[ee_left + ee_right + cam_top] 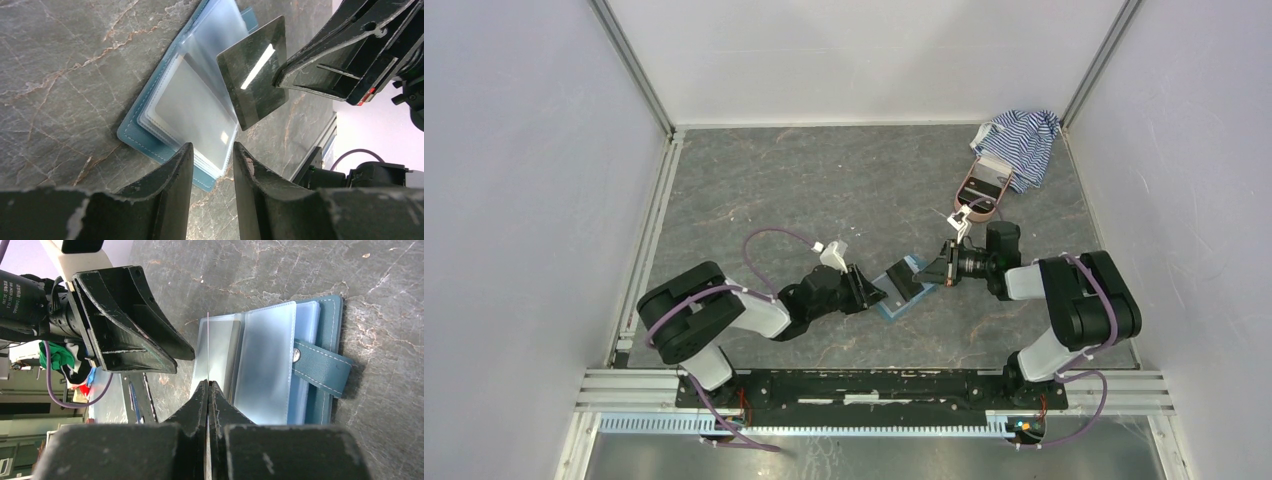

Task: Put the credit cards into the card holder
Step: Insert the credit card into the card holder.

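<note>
The teal card holder (pixel 894 307) lies open on the grey table, its clear sleeves (pixel 195 107) fanned up and its snap tab (pixel 320 367) pointing away from the left arm. My right gripper (pixel 208 382) is shut on a dark grey credit card (pixel 255 80), which hangs tilted just above the sleeves. In the right wrist view that credit card (pixel 208 347) shows edge-on as a thin line. My left gripper (pixel 212 147) stands open at the holder's near corner, one finger on each side of the sleeve edges, with nothing clamped between them. No other card shows.
A pink oval case (pixel 980 190) lies open at the back right, beside a blue-white striped cloth (pixel 1022 140). White walls close the table on three sides. A metal rail (pixel 874 385) runs along the near edge.
</note>
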{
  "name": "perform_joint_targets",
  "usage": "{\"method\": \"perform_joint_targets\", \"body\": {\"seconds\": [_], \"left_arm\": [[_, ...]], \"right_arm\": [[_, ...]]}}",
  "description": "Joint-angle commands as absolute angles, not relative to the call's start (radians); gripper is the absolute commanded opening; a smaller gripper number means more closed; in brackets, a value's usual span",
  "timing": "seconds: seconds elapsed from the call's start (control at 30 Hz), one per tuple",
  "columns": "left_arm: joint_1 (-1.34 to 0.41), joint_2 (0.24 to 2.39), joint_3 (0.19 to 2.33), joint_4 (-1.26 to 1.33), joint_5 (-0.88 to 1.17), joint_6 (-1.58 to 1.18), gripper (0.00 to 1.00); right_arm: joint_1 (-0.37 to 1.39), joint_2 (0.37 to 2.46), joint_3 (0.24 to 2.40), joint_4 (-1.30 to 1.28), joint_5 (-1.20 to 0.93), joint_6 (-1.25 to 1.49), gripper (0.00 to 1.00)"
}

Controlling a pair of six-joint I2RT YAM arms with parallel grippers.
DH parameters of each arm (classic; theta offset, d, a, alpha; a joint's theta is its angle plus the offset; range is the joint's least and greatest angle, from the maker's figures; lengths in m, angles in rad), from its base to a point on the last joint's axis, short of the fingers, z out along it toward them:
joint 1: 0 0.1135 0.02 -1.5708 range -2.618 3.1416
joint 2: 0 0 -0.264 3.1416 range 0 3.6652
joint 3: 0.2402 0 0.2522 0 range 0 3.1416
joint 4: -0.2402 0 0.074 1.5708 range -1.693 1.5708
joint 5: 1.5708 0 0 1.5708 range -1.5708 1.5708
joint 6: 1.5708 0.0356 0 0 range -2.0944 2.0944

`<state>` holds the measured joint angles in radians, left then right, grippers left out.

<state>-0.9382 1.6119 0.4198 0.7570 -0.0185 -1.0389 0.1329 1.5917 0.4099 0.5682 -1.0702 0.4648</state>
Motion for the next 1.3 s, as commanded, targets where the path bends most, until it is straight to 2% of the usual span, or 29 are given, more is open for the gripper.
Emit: {"method": "perform_joint_targets", "body": {"seconds": [0.0, 0.5, 1.27], "left_arm": [[-0.942, 1.647, 0.441, 0.825, -0.006, -1.042, 0.42], [-0.942, 1.621, 0.460, 0.826, 0.023, -1.039, 0.40], [-0.940, 1.695, 0.471, 0.847, 0.035, -1.030, 0.40]], "right_arm": [[0.129, 1.605, 0.432, 0.571, -1.066, 0.426, 0.00], [0.104, 1.637, 0.443, 0.569, -1.066, 0.421, 0.00], [0.082, 1.679, 0.443, 0.603, -1.076, 0.453, 0.00]]}}
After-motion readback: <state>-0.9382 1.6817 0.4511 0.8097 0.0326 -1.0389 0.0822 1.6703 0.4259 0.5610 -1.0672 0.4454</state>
